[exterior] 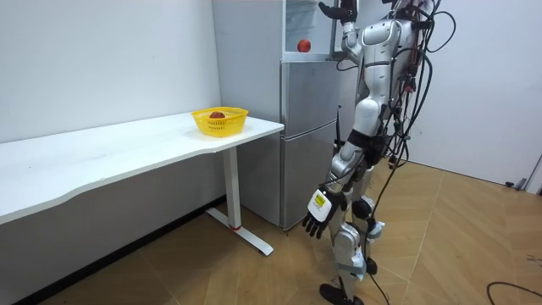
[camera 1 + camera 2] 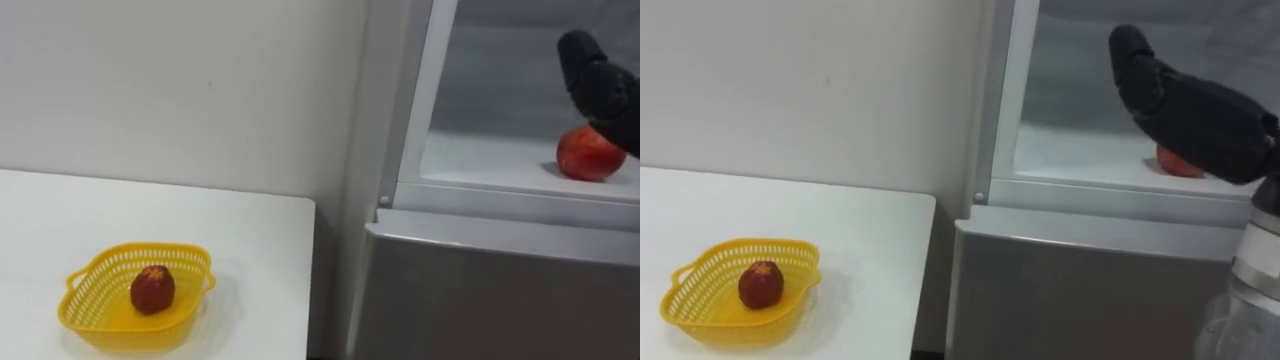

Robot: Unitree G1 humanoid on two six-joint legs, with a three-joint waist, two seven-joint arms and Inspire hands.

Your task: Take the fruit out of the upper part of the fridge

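A red round fruit point(image 2: 590, 154) lies on the white shelf point(image 2: 480, 160) of the open upper fridge compartment. My right hand point(image 2: 603, 84) reaches into that compartment from the right. It hovers just above and in front of the fruit with its fingers stretched out, open, and covers most of the fruit point(image 2: 1173, 164) in the right eye view. Whether it touches the fruit I cannot tell. In the room view my left hand point(image 1: 318, 216) hangs open beside my thigh, and I stand upright facing the fridge point(image 1: 309, 135).
A yellow plastic basket point(image 2: 100, 268) holding a dark red fruit point(image 2: 152, 289) sits on the white table point(image 2: 240, 230) left of the fridge. The grey lower fridge door point(image 2: 480, 300) is closed. A narrow gap separates table and fridge.
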